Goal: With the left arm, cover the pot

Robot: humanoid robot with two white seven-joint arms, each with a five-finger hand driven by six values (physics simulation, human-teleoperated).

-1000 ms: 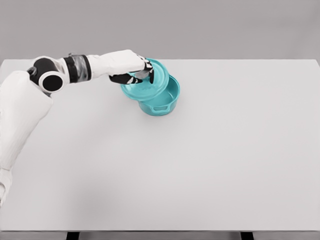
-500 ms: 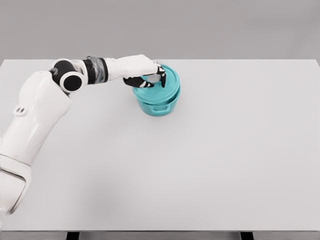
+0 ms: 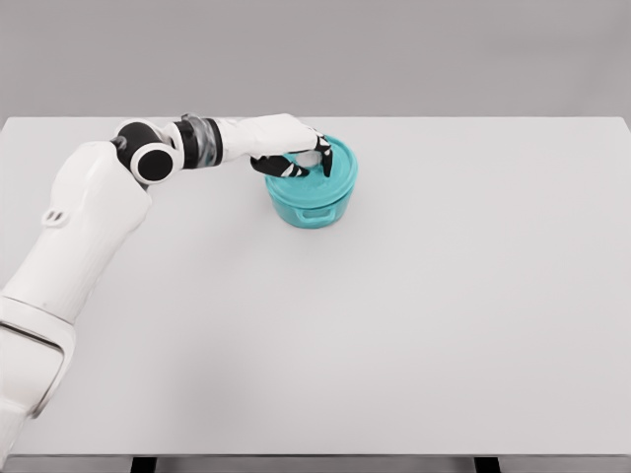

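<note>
On a plain white counter [image 3: 444,315] against a grey wall, the left hand [image 3: 296,153] grips the teal lid [image 3: 340,168] atop the pot [image 3: 311,209].

A plain white table [image 3: 424,315] fills nearly the whole head view, its far edge meeting a grey backdrop. Directly on it stands a teal pot [image 3: 313,202], set toward the far edge and a little left of the table's middle. Below the table's near edge, well in front of the pot, show two dark bits, possibly its legs.
</note>
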